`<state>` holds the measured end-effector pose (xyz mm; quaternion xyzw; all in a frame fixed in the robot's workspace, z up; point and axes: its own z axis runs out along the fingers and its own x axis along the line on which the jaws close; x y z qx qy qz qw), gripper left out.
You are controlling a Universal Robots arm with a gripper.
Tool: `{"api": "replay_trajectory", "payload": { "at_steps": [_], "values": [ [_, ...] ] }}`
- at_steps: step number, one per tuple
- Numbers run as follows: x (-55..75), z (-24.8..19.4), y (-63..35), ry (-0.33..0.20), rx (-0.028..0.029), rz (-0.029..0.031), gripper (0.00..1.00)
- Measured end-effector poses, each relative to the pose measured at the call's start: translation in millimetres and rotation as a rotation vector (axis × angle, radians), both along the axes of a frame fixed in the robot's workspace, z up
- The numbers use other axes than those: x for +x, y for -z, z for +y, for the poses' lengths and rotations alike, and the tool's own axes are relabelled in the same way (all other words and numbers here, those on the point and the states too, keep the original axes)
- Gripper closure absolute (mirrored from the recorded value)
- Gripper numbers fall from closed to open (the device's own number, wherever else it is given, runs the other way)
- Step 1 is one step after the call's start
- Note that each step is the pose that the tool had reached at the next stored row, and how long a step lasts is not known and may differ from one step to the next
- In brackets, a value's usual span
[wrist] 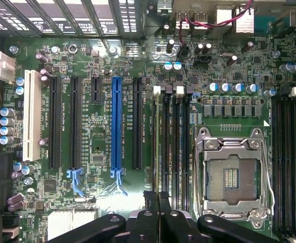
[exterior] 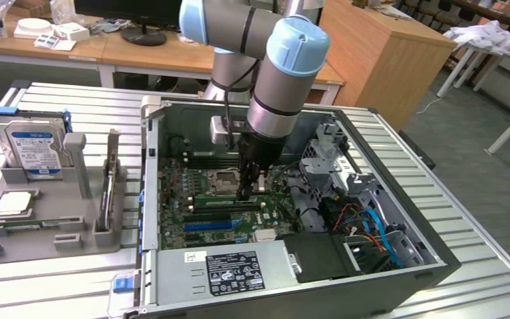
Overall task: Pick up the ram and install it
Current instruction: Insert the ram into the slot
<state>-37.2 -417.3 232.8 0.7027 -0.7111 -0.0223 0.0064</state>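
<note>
The ram (exterior: 223, 197) is a narrow green stick standing on its long edge over the black memory slots (exterior: 228, 211), just beside the CPU socket, inside the open computer case. My gripper (exterior: 253, 193) reaches straight down into the case and is shut on the ram towards the end on the exterior view's right. In the wrist view the two black fingers (wrist: 152, 212) are pressed close together, and my gripper (wrist: 158, 200) lines up with the memory slot farthest from the socket (wrist: 161, 147). How deep the ram sits in the slot is hidden.
The empty CPU socket (wrist: 232, 174) lies beside the slots, and a blue expansion slot (wrist: 117, 121) on their other side. Cables (exterior: 370, 226) and a drive cage (exterior: 330, 159) crowd the case's right. A hard drive (exterior: 33, 146) and a CPU chip (exterior: 15, 203) sit in a grey holder (exterior: 50, 236).
</note>
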Motion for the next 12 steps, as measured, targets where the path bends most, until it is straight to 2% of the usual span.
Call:
{"api": "replay_trajectory", "payload": {
  "at_steps": [12],
  "values": [
    [0.1, 0.0, 0.6, 0.0, -0.0004, 0.0002, 0.89]
  ]
}}
